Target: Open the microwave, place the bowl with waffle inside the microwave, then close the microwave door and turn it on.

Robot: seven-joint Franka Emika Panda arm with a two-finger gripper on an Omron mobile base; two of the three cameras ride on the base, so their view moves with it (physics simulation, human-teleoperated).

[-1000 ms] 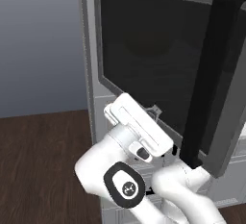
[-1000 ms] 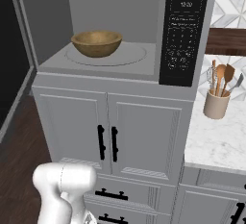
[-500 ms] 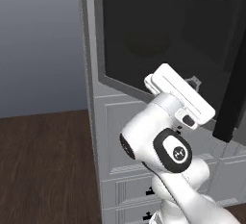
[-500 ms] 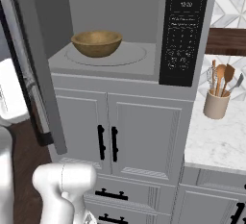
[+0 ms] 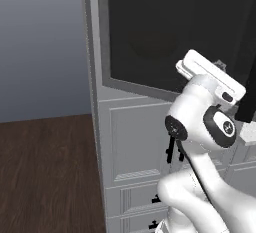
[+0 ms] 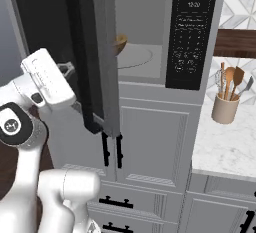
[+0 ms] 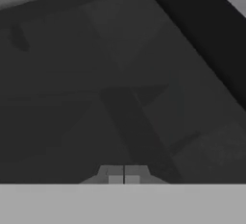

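Observation:
The microwave [image 6: 192,32] is built in above grey cupboards, and its grey cavity [image 6: 145,22] shows to the right of the door edge. The microwave door [image 6: 50,42] stands swung about halfway shut, its long black bar handle [image 6: 82,57] facing me. Behind the door's edge, a sliver of the brownish bowl [image 6: 120,44] shows on the turntable. My gripper [image 6: 67,68] is shut with nothing in it, its tips against the door's dark glass [image 5: 150,37] left of the handle. In the hand view the two fingertips [image 7: 115,179] sit together close to the dark glass [image 7: 96,74].
Grey cupboard doors [image 6: 150,142] with short black handles sit below the microwave. A utensil holder [image 6: 226,108] stands on the marble counter [image 6: 225,147] at right, under a wooden shelf [image 6: 235,42]. Dark wood floor [image 5: 45,167] lies to the left.
The microwave door has swung from wide open to about half shut, now hiding most of the bowl. My hand has moved rightward with it, staying against the glass.

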